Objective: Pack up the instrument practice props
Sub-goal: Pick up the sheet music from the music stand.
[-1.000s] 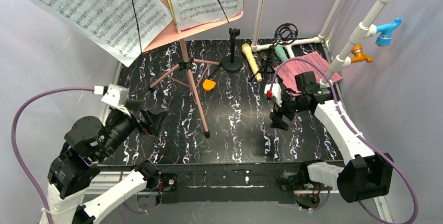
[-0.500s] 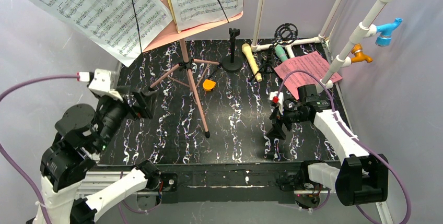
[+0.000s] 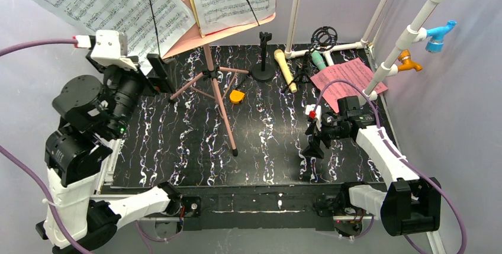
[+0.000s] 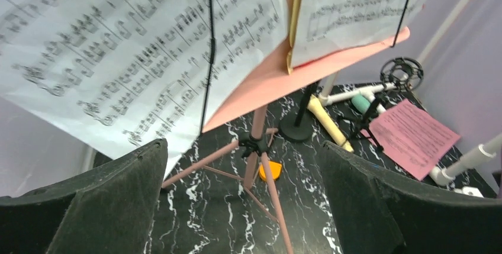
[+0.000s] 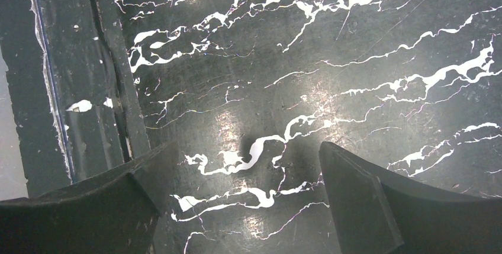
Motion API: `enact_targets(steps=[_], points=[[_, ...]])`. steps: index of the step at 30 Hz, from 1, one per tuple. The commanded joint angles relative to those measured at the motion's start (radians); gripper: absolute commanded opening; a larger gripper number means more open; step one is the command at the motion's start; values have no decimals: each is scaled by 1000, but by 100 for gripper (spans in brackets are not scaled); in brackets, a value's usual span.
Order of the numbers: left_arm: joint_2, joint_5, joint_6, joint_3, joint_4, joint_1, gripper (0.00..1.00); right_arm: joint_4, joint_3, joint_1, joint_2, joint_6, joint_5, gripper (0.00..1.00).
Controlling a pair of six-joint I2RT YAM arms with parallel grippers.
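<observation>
While fully spread | left tool [image 4: 243,147] empty | right tool [image 5: 245,147] empty

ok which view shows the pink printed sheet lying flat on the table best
Left wrist: the pink printed sheet shows nearly whole, with its print lines visible. Top external shows it too, but a purple cable and a white pipe overlap it. Right wrist shows only the black marbled tabletop.

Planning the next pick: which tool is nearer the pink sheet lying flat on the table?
Right. The right tool hovers just in front of the pink sheet; the left tool is far left, by the music stand.
</observation>
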Motion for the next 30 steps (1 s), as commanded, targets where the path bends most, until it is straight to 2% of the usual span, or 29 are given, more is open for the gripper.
enact_targets(steps=[1,6,11,17,22,30], points=[[13,-107,67,23,-13,4,98,-1,1,-5,-13,-18,-24,99],[-134,-179,67,-168,86,4,98,6,-5,-5,-17,-17,-22,98],[-134,-189,66,-228,34,4,98,-1,3,-5,7,-18,-30,98],[-226,-192,46,-370,117,7,98,2,-6,-5,-6,-19,-16,98],[-236,-186,28,-406,111,10,98,-4,-1,-6,10,-21,-27,98],[-288,-170,36,-489,255,22,98,-4,-5,-8,0,-22,-23,98]])
